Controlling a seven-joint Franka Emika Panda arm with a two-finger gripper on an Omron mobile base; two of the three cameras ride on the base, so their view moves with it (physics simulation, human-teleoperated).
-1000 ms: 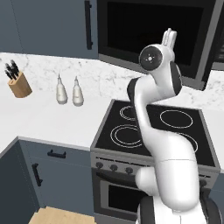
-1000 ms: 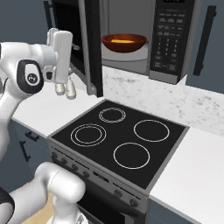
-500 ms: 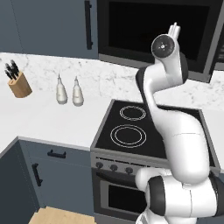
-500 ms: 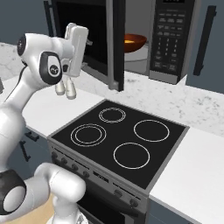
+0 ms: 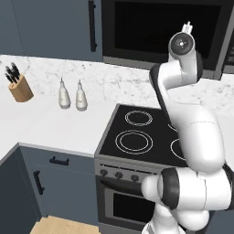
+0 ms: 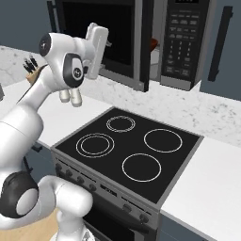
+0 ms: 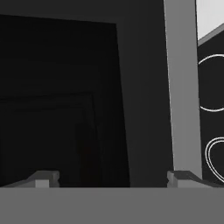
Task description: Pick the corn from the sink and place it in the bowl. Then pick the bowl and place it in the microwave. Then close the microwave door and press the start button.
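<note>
No legible writing on microwave [image 6: 181, 44]; fingers [image 7: 43, 178] spread wide

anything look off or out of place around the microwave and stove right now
Nothing looks spilled or damaged. The microwave door is not quite shut: a narrow gap remains at its right edge, where a bit of the bowl shows inside. The open gripper faces the door's glass. The cooktop is bare.

Bowl [image 6: 153, 44] mostly hidden behind microwave door [image 6: 141, 47], seemingly
</note>
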